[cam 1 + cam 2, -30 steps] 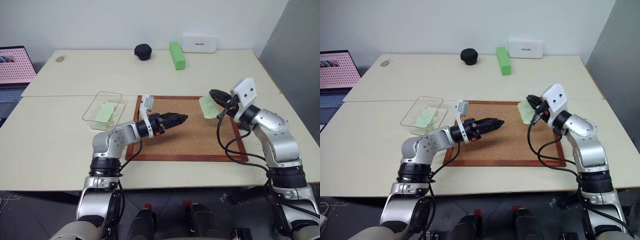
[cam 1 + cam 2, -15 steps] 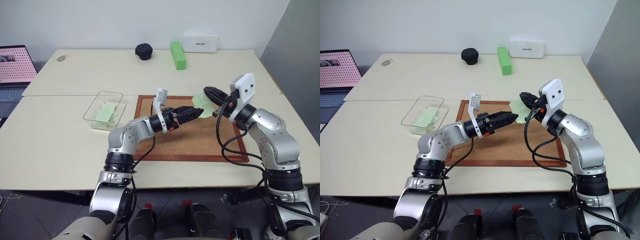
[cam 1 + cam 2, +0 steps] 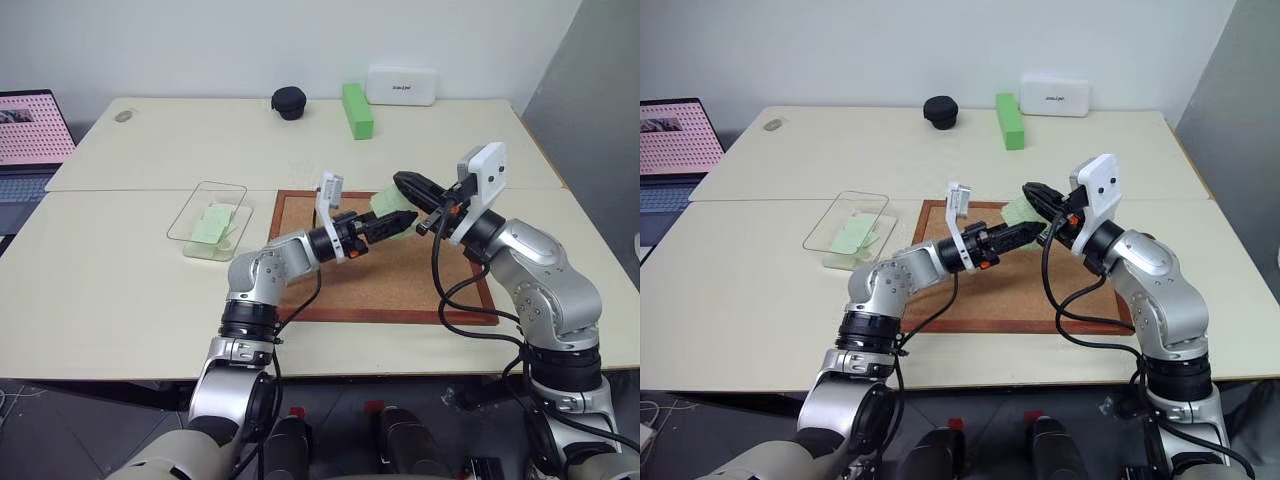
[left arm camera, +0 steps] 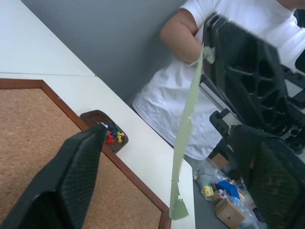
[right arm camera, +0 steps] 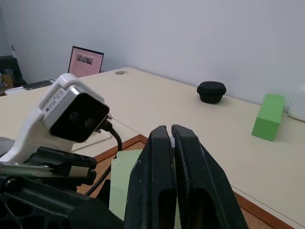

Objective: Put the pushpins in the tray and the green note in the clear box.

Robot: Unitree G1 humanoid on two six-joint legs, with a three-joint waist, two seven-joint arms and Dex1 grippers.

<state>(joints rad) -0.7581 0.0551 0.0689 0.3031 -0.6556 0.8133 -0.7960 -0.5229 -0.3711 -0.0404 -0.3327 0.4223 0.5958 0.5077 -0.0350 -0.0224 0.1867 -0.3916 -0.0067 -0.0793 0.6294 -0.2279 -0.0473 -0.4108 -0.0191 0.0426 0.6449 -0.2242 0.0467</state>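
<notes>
My right gripper (image 3: 404, 184) is shut on the green note (image 3: 384, 203) and holds it in the air above the cork board. In the left wrist view the note (image 4: 185, 138) hangs edge-on between the spread fingers (image 4: 78, 167) of my left gripper (image 3: 398, 221), which is open and apart from the paper on both sides. The clear box (image 3: 190, 228) sits left of the board with another pale-green slip (image 3: 209, 224) inside. The small dark tray (image 4: 93, 120) stands just past the board's frame with several coloured pushpins (image 4: 112, 135) in it.
The framed cork board (image 3: 380, 275) lies at the table's middle. A bright-green block (image 3: 356, 110), a white box (image 3: 400, 85) and a black round case (image 3: 288, 102) stand at the far edge. A laptop (image 3: 30, 128) is far left. A person in a white shirt (image 4: 228, 28) sits beyond the table.
My right gripper carried the green note up and to the left off the board. My left gripper swung right to meet it, so its open fingers now flank the note.
</notes>
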